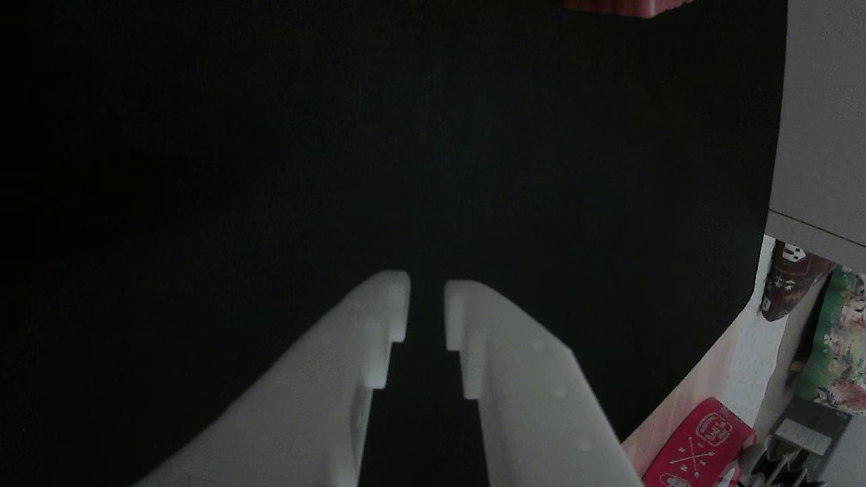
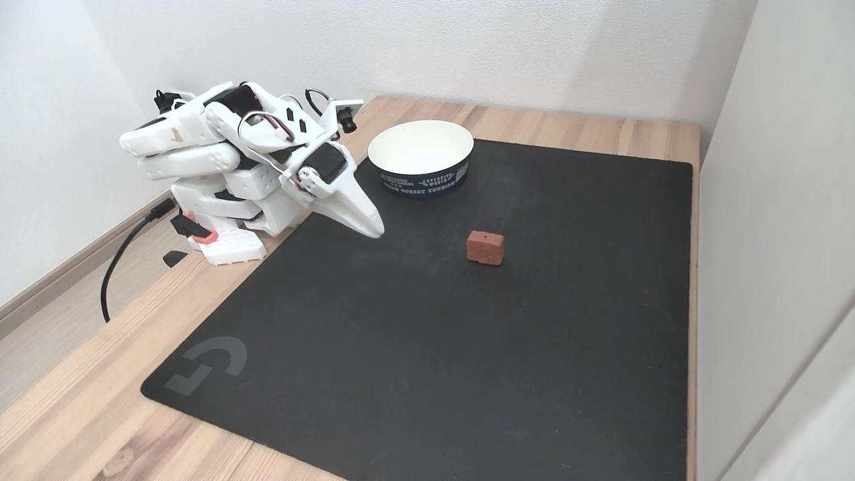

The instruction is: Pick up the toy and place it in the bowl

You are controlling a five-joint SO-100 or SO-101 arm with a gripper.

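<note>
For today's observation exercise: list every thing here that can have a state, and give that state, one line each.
End effector: fingers slightly apart, holding nothing, low over the mat.
Toy: resting on the mat, untouched, apart from the bowl.
Bowl: upright, empty.
Mat: lying flat on the table.
Arm: folded up.

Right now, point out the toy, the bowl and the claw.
toy point(image 2: 485, 247): fixed view, front face of the block.
bowl point(image 2: 422, 175): fixed view, dark outer wall.
claw point(image 1: 427, 292): other view, gap between the fingertips.
</note>
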